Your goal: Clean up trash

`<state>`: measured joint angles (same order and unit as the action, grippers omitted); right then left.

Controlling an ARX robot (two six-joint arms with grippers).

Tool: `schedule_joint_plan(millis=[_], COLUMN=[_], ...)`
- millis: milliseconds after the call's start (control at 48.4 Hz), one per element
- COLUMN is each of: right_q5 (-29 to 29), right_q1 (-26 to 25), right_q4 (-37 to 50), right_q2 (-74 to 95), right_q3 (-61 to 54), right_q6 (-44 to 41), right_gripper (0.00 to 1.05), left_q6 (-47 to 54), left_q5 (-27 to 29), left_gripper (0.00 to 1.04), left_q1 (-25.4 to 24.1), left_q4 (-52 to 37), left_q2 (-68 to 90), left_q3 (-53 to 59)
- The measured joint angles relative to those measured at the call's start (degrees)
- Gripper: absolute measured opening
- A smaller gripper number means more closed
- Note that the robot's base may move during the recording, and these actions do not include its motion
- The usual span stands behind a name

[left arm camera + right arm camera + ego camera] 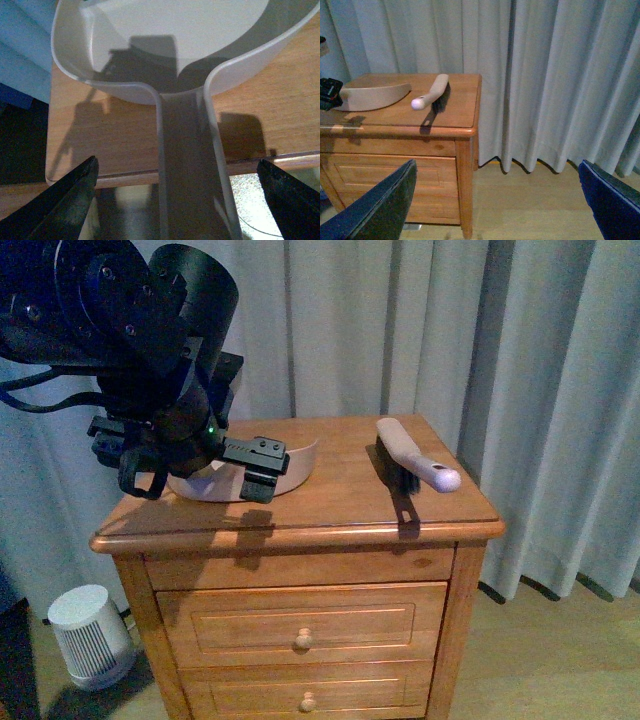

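Observation:
The trash is out of view in every frame. A pale pink dustpan (300, 462) lies on the wooden nightstand (340, 505), its handle (182, 165) reaching past the front edge. My left gripper (200, 475) is open, with one finger on either side of that handle and touching neither side. In the left wrist view the pan's bowl (175, 30) holds nothing. A hand brush (410, 455) lies on the right part of the top. My right gripper (497, 200) is open, hanging over the floor to the right of the nightstand.
Grey curtains (520, 360) hang behind and to the right of the nightstand. A small white ribbed appliance (90, 635) stands on the floor at its left. The nightstand has two drawers (300, 625) with knobs. Wooden floor (530, 205) lies to its right.

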<state>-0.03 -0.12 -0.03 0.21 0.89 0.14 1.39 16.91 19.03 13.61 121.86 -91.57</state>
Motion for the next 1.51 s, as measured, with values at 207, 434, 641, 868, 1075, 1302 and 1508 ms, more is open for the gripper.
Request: schedule_joint_plan(millis=[207, 434, 641, 868, 1075, 1302, 1508], right_q5=[0.0, 0.0, 0.0, 0.0, 0.0, 0.0, 0.0], right_q1=[0.0, 0.0, 0.0, 0.0, 0.0, 0.0, 0.0], right_q4=[0.0, 0.0, 0.0, 0.0, 0.0, 0.0, 0.0], right_q2=[0.0, 0.0, 0.0, 0.0, 0.0, 0.0, 0.0], right_q3=[0.0, 0.0, 0.0, 0.0, 0.0, 0.0, 0.0], right_q6=[0.0, 0.02, 0.0, 0.0, 0.0, 0.0, 0.0], right_gripper=[0.97, 0.97, 0.97, 0.97, 0.97, 0.97, 0.97], left_q6=[-0.17, -0.17, 0.0, 0.02, -0.55, -0.33, 1.6], left_q5=[0.0, 0.26, 0.5, -0.02, -1.53, -2.36, -2.27], left_gripper=[0.97, 0.97, 0.61, 0.29, 0.29, 0.29, 0.29], left_q1=[-0.04, -0.44, -0.74, -0.72, -0.74, -1.31, -3.39], left_q4=[-0.48, -1.29, -1.49, -1.62, -2.38, -6.56, -14.8], left_q2=[0.11, 0.15, 0.15, 0.15, -0.81, -5.9, -15.47], left_q3=[0.66, 1.33, 1.42, 1.42, 1.92, 4.57, 9.53])
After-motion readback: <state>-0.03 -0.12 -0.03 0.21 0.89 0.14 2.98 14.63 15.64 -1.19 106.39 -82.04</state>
